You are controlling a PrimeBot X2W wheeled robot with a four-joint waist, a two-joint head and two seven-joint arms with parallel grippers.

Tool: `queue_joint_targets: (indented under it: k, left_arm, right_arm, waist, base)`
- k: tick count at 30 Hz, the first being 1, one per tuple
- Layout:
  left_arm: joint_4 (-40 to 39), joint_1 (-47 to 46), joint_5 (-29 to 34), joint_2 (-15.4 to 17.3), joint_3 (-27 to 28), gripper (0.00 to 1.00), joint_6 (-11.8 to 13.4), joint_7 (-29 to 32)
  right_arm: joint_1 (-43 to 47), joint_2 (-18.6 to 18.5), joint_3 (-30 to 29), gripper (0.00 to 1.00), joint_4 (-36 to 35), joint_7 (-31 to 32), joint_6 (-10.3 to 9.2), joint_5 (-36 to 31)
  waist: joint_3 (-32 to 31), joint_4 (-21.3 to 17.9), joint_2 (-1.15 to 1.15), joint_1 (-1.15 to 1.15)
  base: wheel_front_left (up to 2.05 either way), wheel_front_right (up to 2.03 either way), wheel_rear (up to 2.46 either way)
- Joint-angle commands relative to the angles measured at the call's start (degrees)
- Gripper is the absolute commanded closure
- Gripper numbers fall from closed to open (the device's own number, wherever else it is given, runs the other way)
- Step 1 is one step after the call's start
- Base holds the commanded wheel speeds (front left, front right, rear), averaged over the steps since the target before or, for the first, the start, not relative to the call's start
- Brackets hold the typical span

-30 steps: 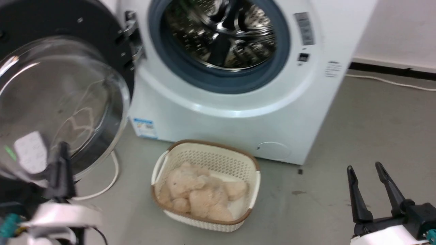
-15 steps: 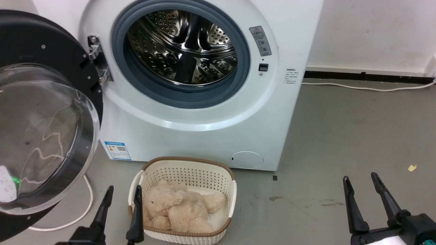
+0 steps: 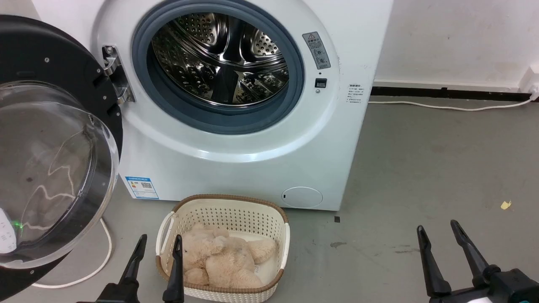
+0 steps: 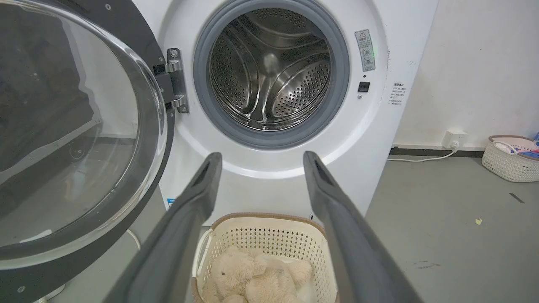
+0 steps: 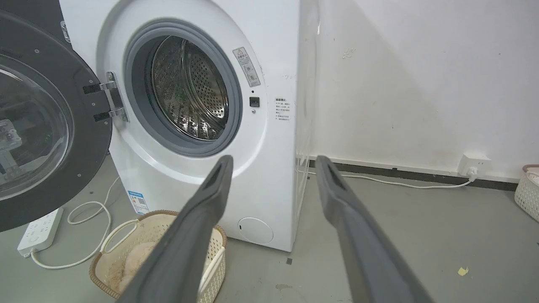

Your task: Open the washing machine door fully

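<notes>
Likely heavy and rigid, the round glossy black glass-centred washing machine door [image 3: 59, 139] suits rim pushes; left gripper [image 3: 161, 236] and right gripper [image 3: 436, 224] gape empty.

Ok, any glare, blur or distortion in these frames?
Head view: sharp; pale reflections streak the door, glints on the drum. Left wrist view: door glass mirrors the room. Right wrist view: right tool looms soft; a shadow falls on the wall.

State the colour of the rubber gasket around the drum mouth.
Grey gasket, clearest in left wrist view.
</notes>
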Motion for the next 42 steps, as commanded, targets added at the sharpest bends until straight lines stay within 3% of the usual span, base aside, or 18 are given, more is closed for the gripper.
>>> queue_joint_targets:
  k: [1,6,7,42]
  left_arm:
    - [0.17,0.23,0.27,-0.28,0.03,0.00,0.36,-0.28]
    - [0.44,0.21,-0.30,-0.44,-0.07,0.00,0.38,-0.28]
    - [0.30,-0.01,-0.23,-0.46,-0.07,1.00,0.41,0.07]
    - [0.13,-1.90,1.12,-0.61,0.22,1.00,0.70,3.70]
  right_arm:
    - [0.08,0.01,0.12,0.00,0.14,-0.26,-0.05,0.30]
    - [-0.11,0.01,0.32,0.00,0.23,-0.26,-0.05,0.31]
    - [-0.02,0.00,0.21,1.00,0.08,0.03,0.00,0.15]
    - [-1.65,0.00,0.78,1.00,0.20,3.70,-0.01,-0.99]
  waist:
    - [0.00,0.05,0.00,0.00]
    - [-0.07,0.19,0.00,0.00]
    - [-0.07,0.18,0.00,0.00]
    - [0.25,-0.95,0.00,0.00]
  base:
    - [0.00,0.00,0.00]
    - [0.00,0.00,0.00]
    - [0.00,0.00,0.00]
    - [0.00,0.00,0.00]
